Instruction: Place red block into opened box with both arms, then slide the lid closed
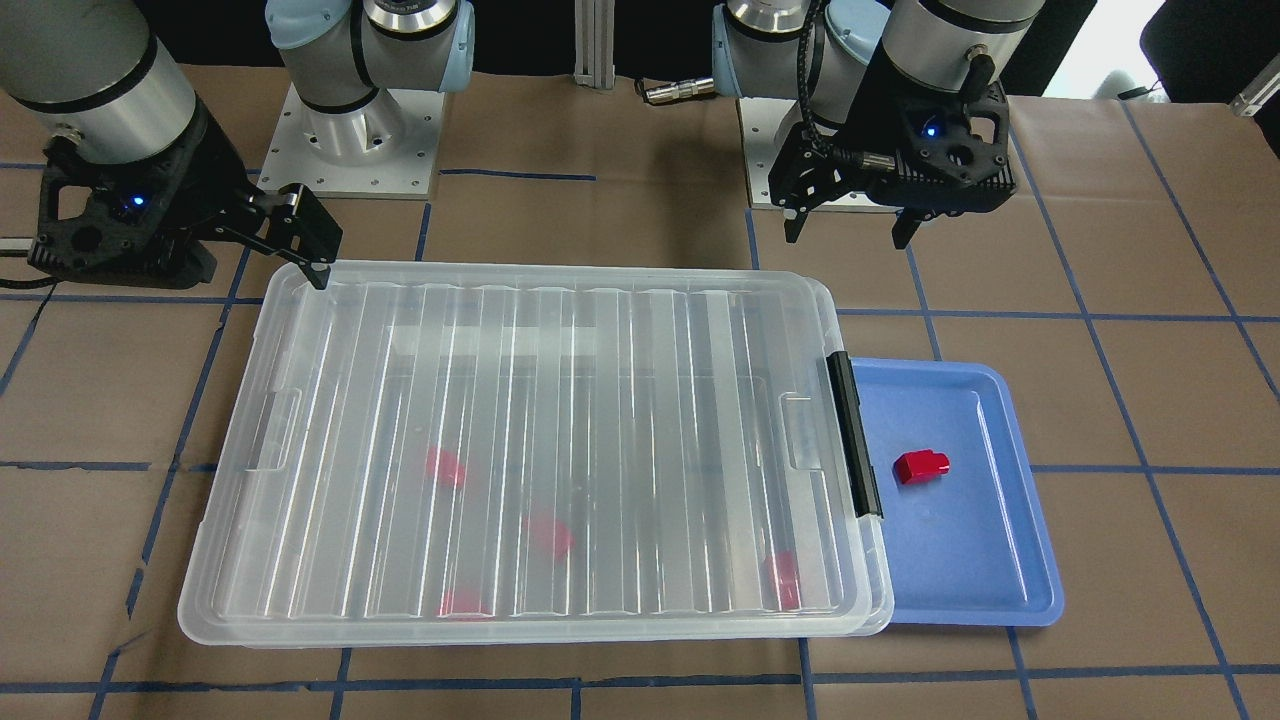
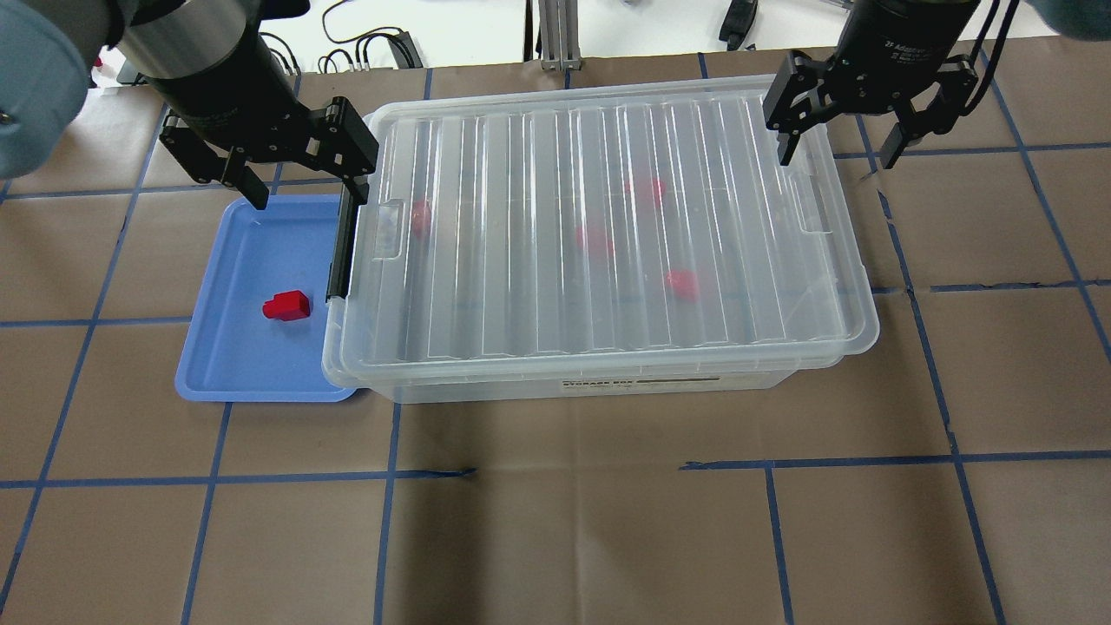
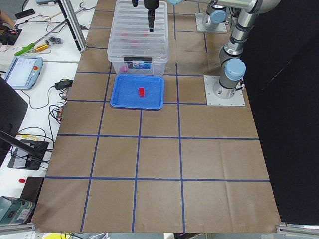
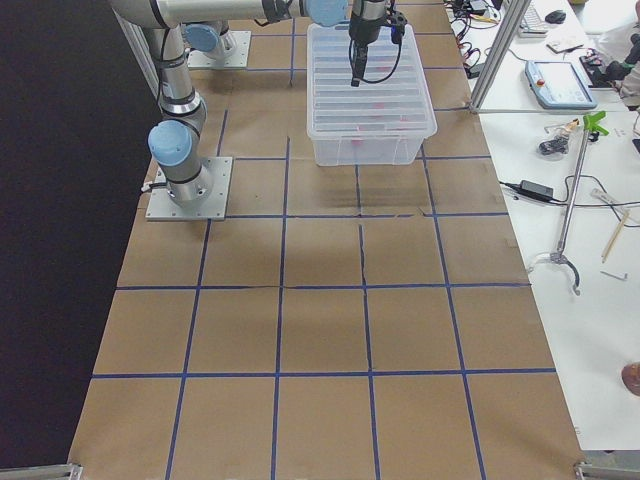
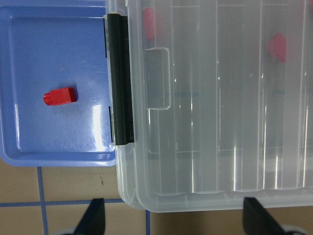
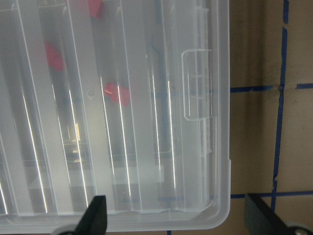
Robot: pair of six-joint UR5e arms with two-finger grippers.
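Paper (image 2: pixel 555 547) gridded with blue tape (image 1: pixel 1150 469) covers table (image 3: pixel 224 199) under box (image 2: pixel 486 388).

Overhead view. Ctr frame: box (image 2: pixel 608 388), long side running L–R. On top: lid (image 2: pixel 555 260), covering it. Inside box, under lid: four blocks (image 2: pixel 681 282), scattered left to ctr-right, well apart. On box's left short end: latch bar (image 2: pixel 340 247). Left of box: tray (image 2: pixel 221 369), right edge against or under box end, can't tell which. In tray, near ctr: lone block (image 2: pixel 286 305), clear of rims. Upper left: left gripper (image 2: pixel 308 193), over tray's far edge + latch end. Upper right: right gripper (image 2: pixel 838 159), over lid's far right corner.
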